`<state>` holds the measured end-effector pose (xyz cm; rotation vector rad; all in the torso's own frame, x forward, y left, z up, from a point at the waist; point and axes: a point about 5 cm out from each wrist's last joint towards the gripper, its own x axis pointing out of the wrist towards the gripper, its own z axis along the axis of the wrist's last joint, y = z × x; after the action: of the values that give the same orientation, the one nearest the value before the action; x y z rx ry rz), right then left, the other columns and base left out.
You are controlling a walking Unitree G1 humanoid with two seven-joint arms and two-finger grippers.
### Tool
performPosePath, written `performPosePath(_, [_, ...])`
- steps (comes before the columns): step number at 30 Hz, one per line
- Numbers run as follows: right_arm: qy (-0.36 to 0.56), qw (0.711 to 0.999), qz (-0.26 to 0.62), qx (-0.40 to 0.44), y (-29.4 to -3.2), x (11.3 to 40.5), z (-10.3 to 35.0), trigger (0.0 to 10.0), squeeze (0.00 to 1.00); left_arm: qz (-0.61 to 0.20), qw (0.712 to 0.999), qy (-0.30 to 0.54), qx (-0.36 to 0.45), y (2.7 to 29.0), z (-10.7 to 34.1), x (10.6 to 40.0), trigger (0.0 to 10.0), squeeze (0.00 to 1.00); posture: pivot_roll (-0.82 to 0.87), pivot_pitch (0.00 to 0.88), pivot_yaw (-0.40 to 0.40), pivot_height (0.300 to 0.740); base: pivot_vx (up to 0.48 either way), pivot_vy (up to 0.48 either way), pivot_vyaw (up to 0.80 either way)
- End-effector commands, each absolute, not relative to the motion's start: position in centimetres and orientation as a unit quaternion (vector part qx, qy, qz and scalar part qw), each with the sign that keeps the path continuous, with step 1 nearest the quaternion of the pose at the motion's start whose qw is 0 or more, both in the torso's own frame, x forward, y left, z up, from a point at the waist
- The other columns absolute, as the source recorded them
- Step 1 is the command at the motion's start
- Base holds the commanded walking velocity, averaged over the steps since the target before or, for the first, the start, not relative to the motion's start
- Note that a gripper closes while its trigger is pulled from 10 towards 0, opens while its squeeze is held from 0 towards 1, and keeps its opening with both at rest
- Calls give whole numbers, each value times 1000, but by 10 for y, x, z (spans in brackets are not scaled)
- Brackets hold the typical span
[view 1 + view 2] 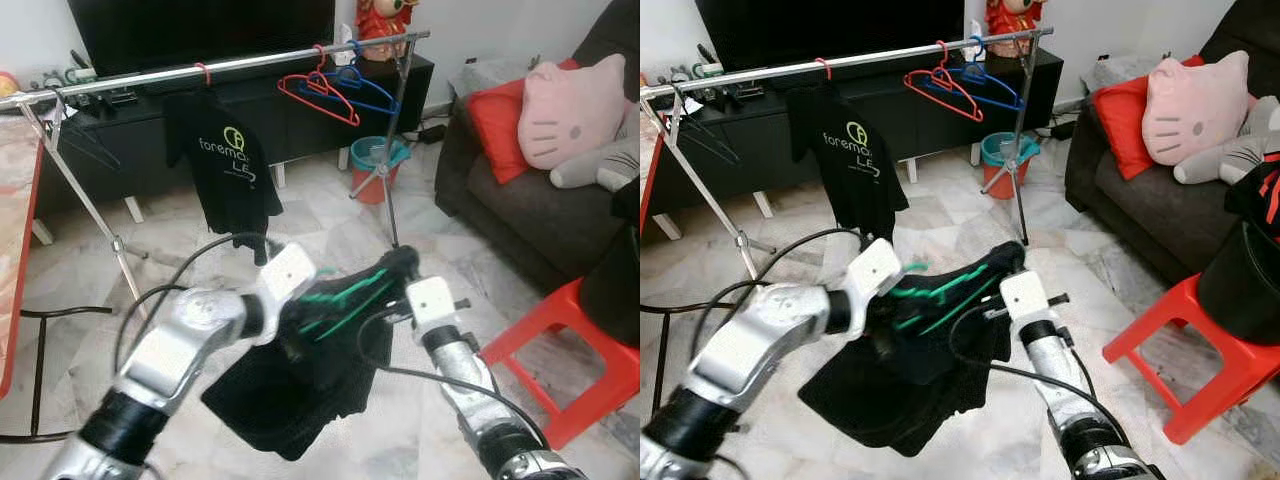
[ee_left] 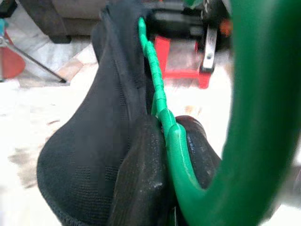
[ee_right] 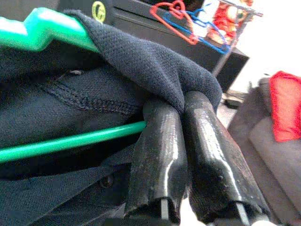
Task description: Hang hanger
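A green plastic hanger [image 1: 345, 297] carrying a black knitted garment [image 1: 300, 385] is held up between the two arms, above the pale marble floor [image 1: 330, 205] and well short of the clothes rail. The garment drapes over the hanger's shoulder and hangs down below both wrists.

The left gripper [image 2: 162, 155] has its jaws clamped on the hanger near the base of its curved green hook; the left wrist view shows black fingers [image 2: 141, 174] pressed on either side of the ridged green arm, with the cloth bunched against them. The right gripper [image 3: 188, 141] grips the garment near the hanger's other end, its jaws closed together over a fold of the black fabric, and the straight green lower bar runs just beside the fingers [image 3: 160, 155].

Beyond them stands a long silver metal clothes rail [image 1: 250, 62] on splayed legs. On it hang a black T-shirt with a pale logo [image 1: 225, 160], a red wire hanger [image 1: 320, 95] and a blue wire hanger [image 1: 365, 90] side by side near its far end. Behind the rail sits a low black TV cabinet [image 1: 300, 110], with a teal and red bin [image 1: 378, 165] on the floor by it. To the robot's right are a dark sofa [image 1: 520, 210] with a red cushion [image 1: 500, 125] and a pink cat-face pillow [image 1: 575, 108], and a red plastic stool [image 1: 575, 345].
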<state>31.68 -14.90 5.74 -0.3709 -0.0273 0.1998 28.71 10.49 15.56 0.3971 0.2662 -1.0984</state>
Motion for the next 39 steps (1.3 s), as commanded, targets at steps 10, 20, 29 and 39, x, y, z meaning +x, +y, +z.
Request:
performPosePath(10, [45, 983, 36, -173, -184, 319, 52, 0, 0, -414, 834, 214, 295, 158, 117, 297, 10000, 0, 88, 0, -40, 740, 0, 0, 0])
performPosePath(20, [71, 980, 55, -176, -182, 317, 45, 0, 0, -394, 868, 166, 254, 167, 130, 305, 10000, 0, 86, 0, -39, 740, 0, 0, 0])
performPosePath(29, [85, 979, 53, -176, -185, 313, 39, 0, 0, -545, 811, 137, 163, 182, 151, 277, 10000, 0, 86, 0, -38, 740, 0, 0, 0])
performPosePath(39, [79, 979, 58, -177, -185, 317, 44, 0, 0, -614, 739, 207, 186, 181, 131, 253, 10000, 0, 91, 0, -45, 740, 0, 0, 0])
